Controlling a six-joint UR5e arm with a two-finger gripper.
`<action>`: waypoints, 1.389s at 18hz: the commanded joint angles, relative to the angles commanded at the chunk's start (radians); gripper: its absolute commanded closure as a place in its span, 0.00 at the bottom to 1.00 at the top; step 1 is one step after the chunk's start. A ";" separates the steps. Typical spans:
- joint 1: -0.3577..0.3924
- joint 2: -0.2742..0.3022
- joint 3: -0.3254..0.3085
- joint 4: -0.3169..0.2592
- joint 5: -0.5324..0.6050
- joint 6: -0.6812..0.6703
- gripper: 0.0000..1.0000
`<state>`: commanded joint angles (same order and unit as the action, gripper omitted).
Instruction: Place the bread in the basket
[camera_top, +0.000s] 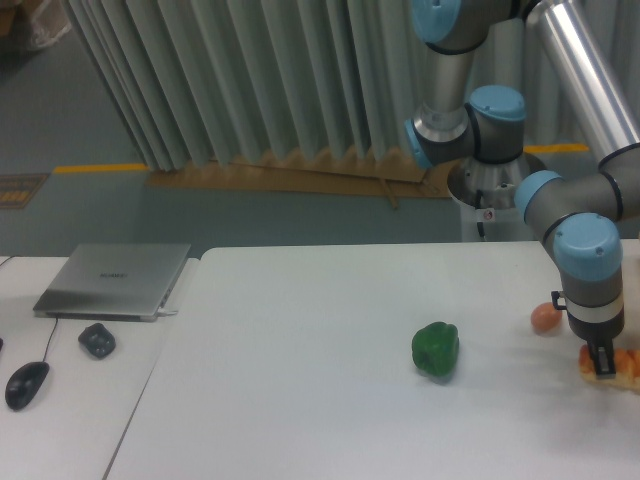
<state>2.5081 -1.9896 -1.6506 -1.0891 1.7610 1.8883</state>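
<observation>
Down low, hand (604, 366) on the bread (626, 367), grip state unclear.

bread (626, 367) | orange-brown, paler underside | table's right edge, apparently flat

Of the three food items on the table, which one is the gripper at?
The bread at the table's right edge: the gripper is right at it. The orange-pink ball and green pepper lie farther left, untouched.

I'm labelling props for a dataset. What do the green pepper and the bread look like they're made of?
The green pepper looks like moulded plastic: even saturated green with a soft sheen, though rubber is possible. The bread, partly behind the gripper, shows an orange-brown top over a paler edge; likely a plastic or foam toy, too blurred to tell.
</observation>
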 joint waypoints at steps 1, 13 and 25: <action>0.002 0.006 0.002 0.000 -0.003 -0.003 0.94; 0.198 0.179 0.003 -0.014 -0.230 -0.035 0.93; 0.341 0.236 -0.101 -0.017 0.004 0.231 0.82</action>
<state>2.8486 -1.7533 -1.7518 -1.1060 1.7651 2.1195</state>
